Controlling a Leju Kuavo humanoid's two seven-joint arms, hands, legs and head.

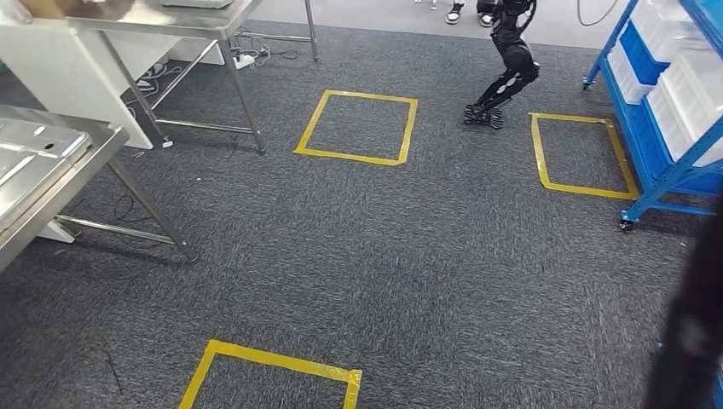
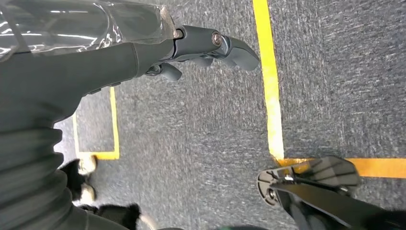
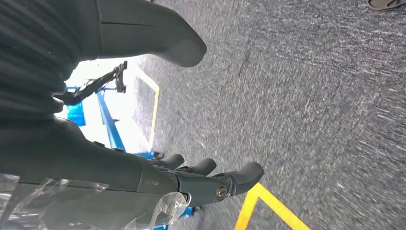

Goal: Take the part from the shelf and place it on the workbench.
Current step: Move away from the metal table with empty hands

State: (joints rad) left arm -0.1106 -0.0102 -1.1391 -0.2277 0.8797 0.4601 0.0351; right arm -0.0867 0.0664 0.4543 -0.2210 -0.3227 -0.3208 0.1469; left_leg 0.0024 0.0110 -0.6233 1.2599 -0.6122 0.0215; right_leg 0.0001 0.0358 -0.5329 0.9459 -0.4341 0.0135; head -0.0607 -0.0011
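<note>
We see the blue shelf (image 1: 661, 128) cut off by the right edge, and its bins are too pale for us to tell their contents. The workbench (image 1: 51, 166) runs off the left edge. A dark blur (image 1: 692, 332) covers the lower right corner.

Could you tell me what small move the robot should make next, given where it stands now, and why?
Probably turn right and step toward the blue shelf. Its white bins sit at the right edge of the head view, while the steel workbench lies to the left. The left hand and right hand hang over the carpet with fingers apart and hold nothing, so the part seems not yet fetched.
</note>
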